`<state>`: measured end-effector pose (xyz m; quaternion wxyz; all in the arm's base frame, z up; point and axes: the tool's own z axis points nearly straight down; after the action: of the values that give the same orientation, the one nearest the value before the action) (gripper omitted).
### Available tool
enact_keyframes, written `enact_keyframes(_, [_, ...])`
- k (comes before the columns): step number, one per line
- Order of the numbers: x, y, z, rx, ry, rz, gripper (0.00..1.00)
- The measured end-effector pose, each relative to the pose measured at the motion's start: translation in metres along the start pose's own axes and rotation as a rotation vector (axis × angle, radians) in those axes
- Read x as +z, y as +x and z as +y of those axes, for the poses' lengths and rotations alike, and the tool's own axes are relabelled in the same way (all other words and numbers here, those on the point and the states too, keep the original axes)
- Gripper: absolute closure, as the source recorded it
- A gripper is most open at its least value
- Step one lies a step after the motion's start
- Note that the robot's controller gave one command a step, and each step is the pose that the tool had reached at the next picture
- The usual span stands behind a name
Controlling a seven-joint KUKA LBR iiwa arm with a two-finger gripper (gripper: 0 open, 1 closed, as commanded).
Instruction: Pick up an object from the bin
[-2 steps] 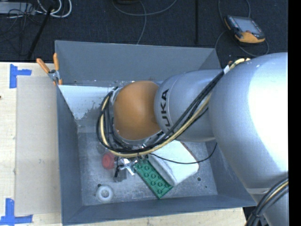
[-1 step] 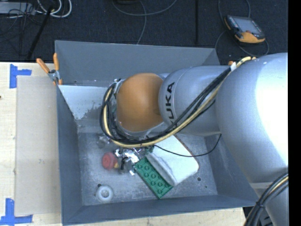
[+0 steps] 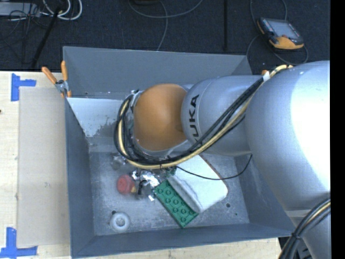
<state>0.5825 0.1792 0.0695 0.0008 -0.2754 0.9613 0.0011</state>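
Note:
My gripper (image 3: pixel 143 179) pokes out from under the wrist, low over the middle of the bin floor. Just to its left, close beside it, lies a small red roundish thing (image 3: pixel 125 184). A green studded building plate (image 3: pixel 176 203) lies slantwise right of and below the gripper, its upper end next to it. A white flat block (image 3: pixel 206 186) rests behind the green plate, partly under the arm.
A silver ring (image 3: pixel 119 220) lies near the bin's front left corner. A small grey piece (image 3: pixel 115 161) sits left of the wrist. The arm and its orange cover hide the bin's middle and right.

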Motion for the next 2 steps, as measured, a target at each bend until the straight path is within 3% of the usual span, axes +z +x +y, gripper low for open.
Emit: enact_keyframes(2, [0.0007, 0.0001, 0.0004, 0.015, -0.004, 0.0, 0.0])
